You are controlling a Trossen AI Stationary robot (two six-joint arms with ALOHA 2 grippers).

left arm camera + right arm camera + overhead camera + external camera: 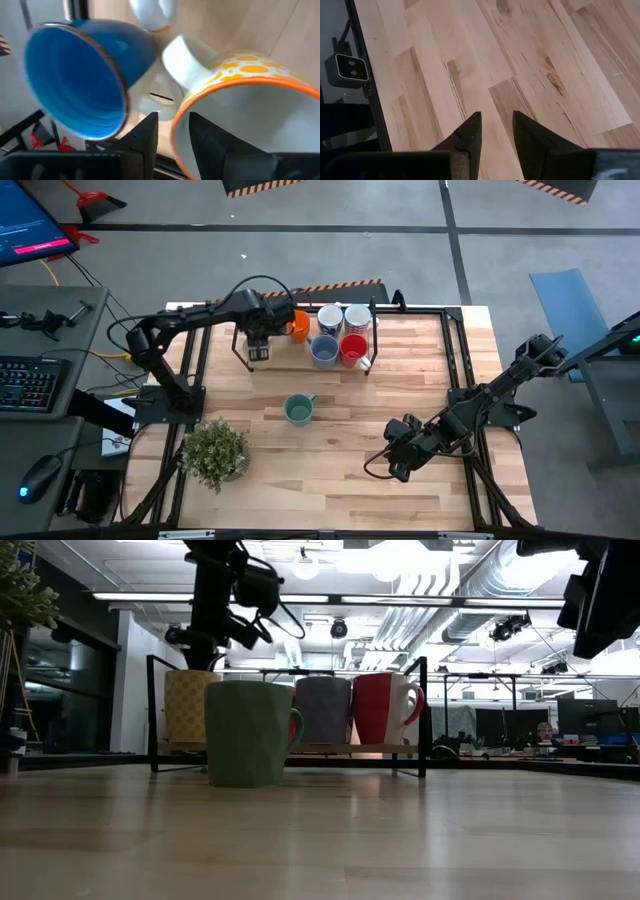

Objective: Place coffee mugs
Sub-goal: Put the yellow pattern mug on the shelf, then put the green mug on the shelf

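- the left claw [259,352] hangs over the left end of the black wire rack [373,332] at the back of the worktop [350,470], right beside the orange mug [298,326].
- in the left wrist view its fingers straddle the orange rim of a white mug with yellow spots with a gap either side; the claw looks released, not clamped, so the mug seems to rest in the rack on its own. a blue mug [85,80] lies tilted just beside it, mouth toward the camera.
- already in the rack: the orange one, the yellow-spotted one, a white mug [330,318], a grey-patterned mug [357,317], a slate-blue mug [322,350] and a red mug [352,349].
- the green mug [298,410] stands upright and alone on the worktop in front of the rack, handle pointing toward the right side, between the rack and the potted plant [214,450].
- the relation that matters next, as i judge it: the green mug sits toward the near edge from the left claw, closer to the left arm than to the right.
- the right claw [398,462] waits low over bare wood near the front right, fingers apart and holding nothing, well away from every mug.
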